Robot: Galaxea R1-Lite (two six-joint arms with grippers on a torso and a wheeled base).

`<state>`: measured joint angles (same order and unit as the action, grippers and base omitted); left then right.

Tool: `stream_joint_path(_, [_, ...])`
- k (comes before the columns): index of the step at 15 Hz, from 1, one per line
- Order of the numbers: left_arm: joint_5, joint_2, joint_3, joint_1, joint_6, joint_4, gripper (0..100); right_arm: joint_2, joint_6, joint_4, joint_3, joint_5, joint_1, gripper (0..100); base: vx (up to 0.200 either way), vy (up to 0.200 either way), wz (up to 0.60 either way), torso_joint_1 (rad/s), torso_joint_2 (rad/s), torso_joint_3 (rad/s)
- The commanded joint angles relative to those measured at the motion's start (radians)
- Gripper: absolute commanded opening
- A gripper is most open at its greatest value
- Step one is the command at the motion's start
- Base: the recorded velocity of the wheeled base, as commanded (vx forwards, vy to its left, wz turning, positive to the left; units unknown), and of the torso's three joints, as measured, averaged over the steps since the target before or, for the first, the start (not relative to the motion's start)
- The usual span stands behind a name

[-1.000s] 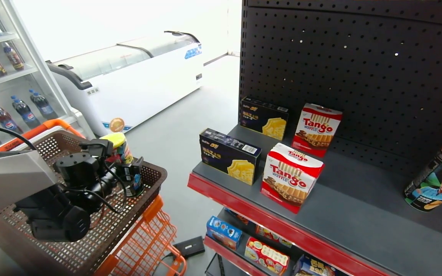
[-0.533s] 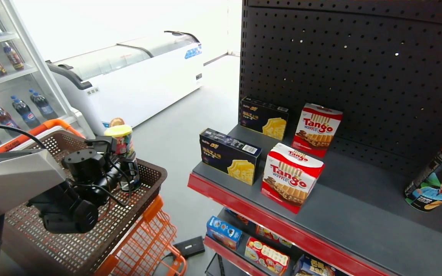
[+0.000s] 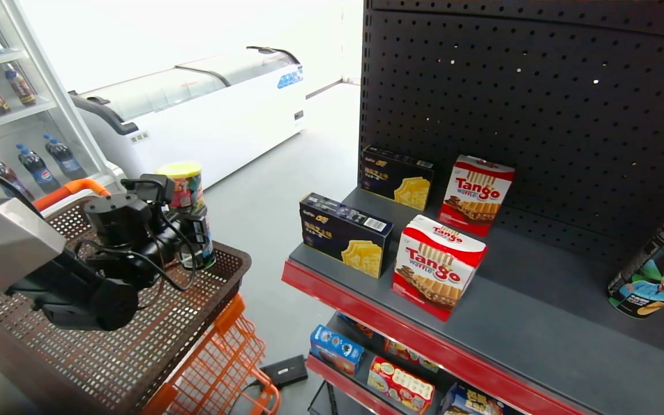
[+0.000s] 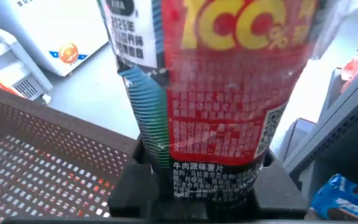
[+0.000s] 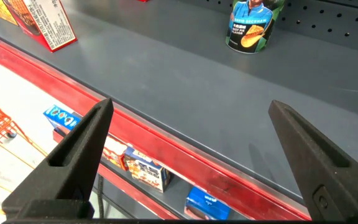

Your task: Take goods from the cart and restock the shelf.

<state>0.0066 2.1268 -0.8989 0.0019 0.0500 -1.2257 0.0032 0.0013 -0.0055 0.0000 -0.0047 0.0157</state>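
Note:
My left gripper [image 3: 196, 233] is shut on a tall chips can [image 3: 185, 187] with a yellow lid, holding it upright above the brown cart basket [image 3: 136, 346]. Up close, the can [image 4: 229, 93] stands between the black fingers of the left gripper [image 4: 207, 190]. The right gripper [image 5: 197, 155] is open over the grey shelf board [image 5: 185, 81], nothing between its fingers. On the shelf [image 3: 528, 323] stand two dark biscuit boxes [image 3: 345, 233], two red-and-white wafer boxes [image 3: 437, 265] and another chips can [image 3: 660, 259] at the far right.
The shelf has a red front edge [image 3: 366, 320] and a black pegboard back [image 3: 539, 86]. Lower shelves hold small packs [image 3: 336, 347]. The orange cart frame [image 3: 222, 357] stands left of the shelf. A chest freezer [image 3: 205, 115] and a drinks fridge [image 3: 9, 115] lie behind.
The left gripper has lifted the chips can up out of the basket and brought it from tilted to upright. The shelf goods have not moved.

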Motion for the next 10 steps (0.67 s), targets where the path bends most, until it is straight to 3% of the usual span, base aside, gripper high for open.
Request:
stream_joint_path(1, [-0.023, -0.162, -0.018, -0.013, -0.006, 0.094, 0, 0.001, 0.000, -0.001, 0.000, 0.000, 0.001, 100, 0.000, 0.000, 0.00, 0.000, 0.00, 0.000])
stream_joint_path(2, [-0.045, -0.226, -0.015, -0.013, -0.004, 0.126, 0, 0.001, 0.000, -0.001, 0.000, 0.000, 0.001, 100, 0.000, 0.000, 0.00, 0.000, 0.00, 0.000])
stream_joint_path(5, [-0.043, -0.315, -0.020, -0.025, 0.019, 0.161, 0, 0.001, 0.000, -0.001, 0.000, 0.000, 0.000, 100, 0.000, 0.000, 0.00, 0.000, 0.00, 0.000])
stream_joint_path(7, [-0.028, -0.401, 0.002, -0.051, 0.019, 0.238, 0, 0.001, 0.000, -0.001, 0.000, 0.000, 0.001, 100, 0.000, 0.000, 0.00, 0.000, 0.00, 0.000])
stream_joint_path(10, [-0.027, -0.538, 0.032, -0.140, 0.016, 0.390, 0, 0.001, 0.000, -0.001, 0.000, 0.000, 0.001, 100, 0.000, 0.000, 0.00, 0.000, 0.00, 0.000])
